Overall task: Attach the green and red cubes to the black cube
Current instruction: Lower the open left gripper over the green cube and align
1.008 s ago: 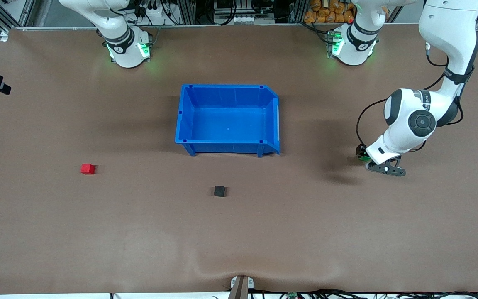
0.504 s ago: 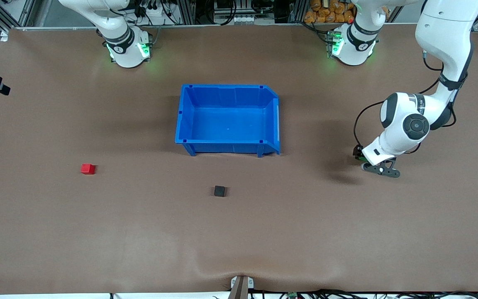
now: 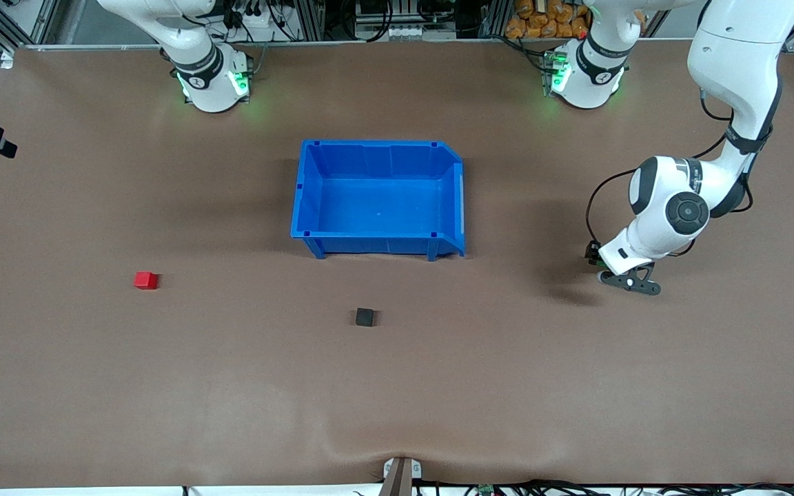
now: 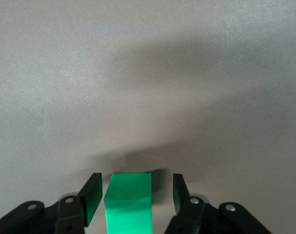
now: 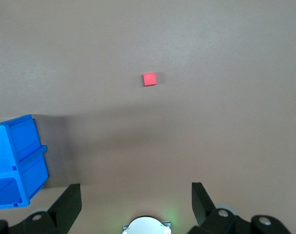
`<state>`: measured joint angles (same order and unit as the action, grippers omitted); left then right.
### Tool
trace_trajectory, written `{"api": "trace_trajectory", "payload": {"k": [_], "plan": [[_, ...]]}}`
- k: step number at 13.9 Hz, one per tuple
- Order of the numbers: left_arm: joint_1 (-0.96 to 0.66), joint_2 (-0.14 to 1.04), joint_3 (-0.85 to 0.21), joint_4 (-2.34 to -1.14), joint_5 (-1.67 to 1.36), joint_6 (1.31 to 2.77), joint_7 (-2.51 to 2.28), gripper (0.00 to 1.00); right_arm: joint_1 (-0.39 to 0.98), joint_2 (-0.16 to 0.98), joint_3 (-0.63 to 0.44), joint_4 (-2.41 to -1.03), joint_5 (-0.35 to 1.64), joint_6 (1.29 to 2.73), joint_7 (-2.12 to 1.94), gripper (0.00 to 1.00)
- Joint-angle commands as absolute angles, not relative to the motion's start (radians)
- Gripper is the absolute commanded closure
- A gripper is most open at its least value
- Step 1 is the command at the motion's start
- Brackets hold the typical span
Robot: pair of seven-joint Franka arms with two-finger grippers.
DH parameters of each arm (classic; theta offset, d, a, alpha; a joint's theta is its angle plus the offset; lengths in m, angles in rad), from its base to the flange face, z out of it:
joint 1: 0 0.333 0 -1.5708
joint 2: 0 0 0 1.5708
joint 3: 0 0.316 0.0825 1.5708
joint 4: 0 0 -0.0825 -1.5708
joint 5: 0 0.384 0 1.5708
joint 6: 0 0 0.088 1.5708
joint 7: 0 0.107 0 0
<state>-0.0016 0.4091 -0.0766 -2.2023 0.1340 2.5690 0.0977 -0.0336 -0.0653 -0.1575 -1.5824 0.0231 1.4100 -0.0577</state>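
Front view shows our left gripper [image 3: 597, 262] low over the tabletop [image 3: 576, 386] at the left arm's end, with the green cube [image 4: 128, 202] between its fingers [image 4: 91, 197]; small gaps show on both sides, so nothing is clamped. We see the black cube [image 3: 364, 317] nearer the camera than the blue bin [image 3: 378, 198], and the red cube [image 3: 145, 280] toward the right arm's end. Our right gripper [image 5: 135, 204] waits high, fingers wide, holding nothing.

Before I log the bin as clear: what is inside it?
Nothing shows inside the blue bin; its bare floor is in view. The wall nearest the front camera covers a thin strip of floor.
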Motion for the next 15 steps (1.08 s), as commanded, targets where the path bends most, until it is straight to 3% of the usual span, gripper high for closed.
{"api": "trace_trajectory", "payload": {"k": [1, 7, 8, 10, 11, 15], "plan": [[0.011, 0.41, -0.077, -2.214, 0.152, 2.58, 0.107, 0.36, -0.048, -0.037, -0.149, -1.577, 0.038, 1.399, -0.049, 0.0], [0.017, 0.413, -0.077, -2.214, 0.152, 2.574, 0.106, 0.57, -0.048, -0.037, -0.149, -1.575, 0.038, 1.388, -0.049, 0.0], [0.017, 0.413, -0.077, -2.214, 0.152, 2.573, 0.104, 0.66, -0.049, -0.037, -0.149, -1.575, 0.038, 1.388, -0.049, 0.0], [0.017, 0.413, -0.077, -2.214, 0.152, 2.572, 0.091, 0.92, -0.049, -0.037, -0.149, -1.575, 0.038, 1.388, -0.051, 0.0], [0.017, 0.413, -0.077, -2.214, 0.152, 2.572, 0.086, 1.0, -0.049, -0.037, -0.149, -1.575, 0.038, 1.388, -0.051, 0.0], [0.041, 0.41, -0.078, -2.192, 0.15, 2.572, 0.028, 1.0, -0.049, -0.035, -0.149, -1.575, 0.038, 1.388, -0.049, 0.0]]}}
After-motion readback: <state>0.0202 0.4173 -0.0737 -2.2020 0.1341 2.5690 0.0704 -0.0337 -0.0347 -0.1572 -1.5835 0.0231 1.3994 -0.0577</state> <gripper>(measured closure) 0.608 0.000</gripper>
